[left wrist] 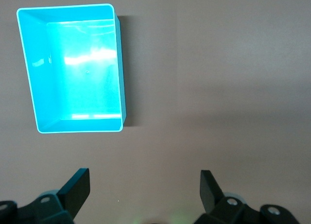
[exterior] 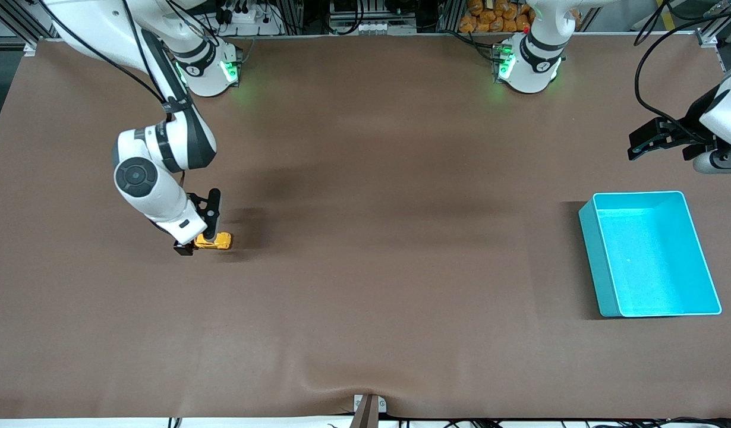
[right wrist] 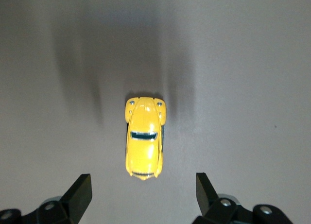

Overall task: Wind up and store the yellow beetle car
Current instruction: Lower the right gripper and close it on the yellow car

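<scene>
Yellow beetle car (exterior: 214,241) sits on its wheels on the brown table (exterior: 365,238), toward the right arm's end, well apart from the turquoise bin (exterior: 600,279), which lies toward the left arm's end. Right gripper (exterior: 200,233) is low over the car; in the right wrist view the car (right wrist: 144,141) lies on the table between and ahead of the two fingers (right wrist: 80,192), jaws spread wider than the car, no contact visible, nothing gripped. Car's shadow falls beside it on the mat. Left gripper (exterior: 651,142) hangs in the air at the left arm's end of the table, waiting, jaws wide and holding nothing. Left wrist view shows its fingers (left wrist: 77,185) apart over bare mat, with the bin (left wrist: 34,93) in view and nothing inside.
</scene>
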Controlling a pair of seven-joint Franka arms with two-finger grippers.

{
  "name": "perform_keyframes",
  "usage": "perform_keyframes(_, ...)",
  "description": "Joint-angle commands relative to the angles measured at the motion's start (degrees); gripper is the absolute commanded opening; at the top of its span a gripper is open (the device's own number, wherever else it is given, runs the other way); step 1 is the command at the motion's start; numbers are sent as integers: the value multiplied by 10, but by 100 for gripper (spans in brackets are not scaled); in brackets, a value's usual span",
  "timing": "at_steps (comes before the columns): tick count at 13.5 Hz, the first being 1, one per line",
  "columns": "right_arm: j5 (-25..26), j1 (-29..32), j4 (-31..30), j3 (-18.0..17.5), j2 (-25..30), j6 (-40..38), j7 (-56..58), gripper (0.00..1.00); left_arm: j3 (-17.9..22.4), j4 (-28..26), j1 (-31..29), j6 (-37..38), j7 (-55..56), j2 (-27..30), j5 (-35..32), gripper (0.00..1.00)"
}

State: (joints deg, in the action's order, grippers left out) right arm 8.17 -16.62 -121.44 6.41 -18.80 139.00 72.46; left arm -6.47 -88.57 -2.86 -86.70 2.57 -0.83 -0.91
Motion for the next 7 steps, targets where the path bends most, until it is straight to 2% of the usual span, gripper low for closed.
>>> perform_keyframes(1, 11, 6, -20, 0, -16, 48, 4, 91, -3, 4, -3, -1, 8, 0, -1, 100)
perform_keyframes(3, 9, 14, -27, -1, -38, 84, 4, 83, -3, 3, -3, -1, 8, 0, -1, 100)
perform_keyframes(4, 9, 13, -41, 0, -41, 115, 3, 81, -3, 3, -3, -1, 8, 0, -1, 100)
perform_keyframes(7, 8, 15, -42, 0, -55, 135, -4, 79, -3, 3, -3, -1, 8, 0, -1, 100)
